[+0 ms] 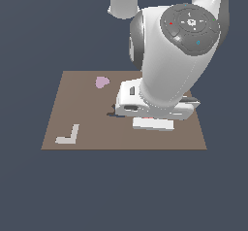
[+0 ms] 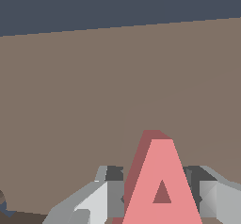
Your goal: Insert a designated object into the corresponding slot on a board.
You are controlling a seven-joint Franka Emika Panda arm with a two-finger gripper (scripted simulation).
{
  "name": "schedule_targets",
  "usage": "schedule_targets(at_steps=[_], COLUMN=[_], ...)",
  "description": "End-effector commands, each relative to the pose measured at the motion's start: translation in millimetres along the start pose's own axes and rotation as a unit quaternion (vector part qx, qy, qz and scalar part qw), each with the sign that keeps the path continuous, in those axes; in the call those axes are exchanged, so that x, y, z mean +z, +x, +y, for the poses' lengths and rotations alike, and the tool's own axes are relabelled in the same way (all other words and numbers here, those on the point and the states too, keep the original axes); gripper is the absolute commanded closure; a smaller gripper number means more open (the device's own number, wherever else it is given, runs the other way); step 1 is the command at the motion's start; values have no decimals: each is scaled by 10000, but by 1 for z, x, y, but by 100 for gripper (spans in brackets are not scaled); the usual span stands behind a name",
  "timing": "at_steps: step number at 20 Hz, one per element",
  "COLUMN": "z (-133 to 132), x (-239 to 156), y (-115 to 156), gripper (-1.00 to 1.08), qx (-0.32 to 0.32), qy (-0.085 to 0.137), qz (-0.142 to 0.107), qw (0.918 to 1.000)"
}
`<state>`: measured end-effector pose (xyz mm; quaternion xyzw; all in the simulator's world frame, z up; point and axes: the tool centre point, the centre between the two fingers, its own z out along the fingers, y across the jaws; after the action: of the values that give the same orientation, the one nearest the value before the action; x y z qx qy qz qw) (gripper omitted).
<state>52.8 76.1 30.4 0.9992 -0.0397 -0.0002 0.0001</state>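
Now tool (image 2: 157, 197) clamps red A (image 2: 162, 185) over board (image 2: 70, 100).

Brown board (image 1: 87, 108), lilac heart-like piece (image 1: 101, 82), white L-shaped piece (image 1: 69, 137), white block (image 1: 152, 123)

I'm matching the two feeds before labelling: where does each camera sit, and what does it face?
Exterior view: off the arm, raised, looking down at the brown board; the white arm hides the middle.
Wrist view: on the wrist, low over the board, facing the claw gripping the red A block.
Shared: the board.
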Motion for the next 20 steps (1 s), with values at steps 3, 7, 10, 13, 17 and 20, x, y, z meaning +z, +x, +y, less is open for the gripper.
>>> schedule_targets(at_steps=[3,7,10,13,17,20], z=[5,11,16,23,35,45], x=[-1,-1,-2,-3,-4,-5], y=[-4,-8,-12,-16,-20,-23], gripper=[108,108,108,108,108,108], qx=[-325,-738,-1115,-1548,-2205,-2730], qy=[0,-1,-1,-2,-3,-4], qz=[2,2,2,2,1,1], qw=[9995,9973,9938,9880,9754,9620])
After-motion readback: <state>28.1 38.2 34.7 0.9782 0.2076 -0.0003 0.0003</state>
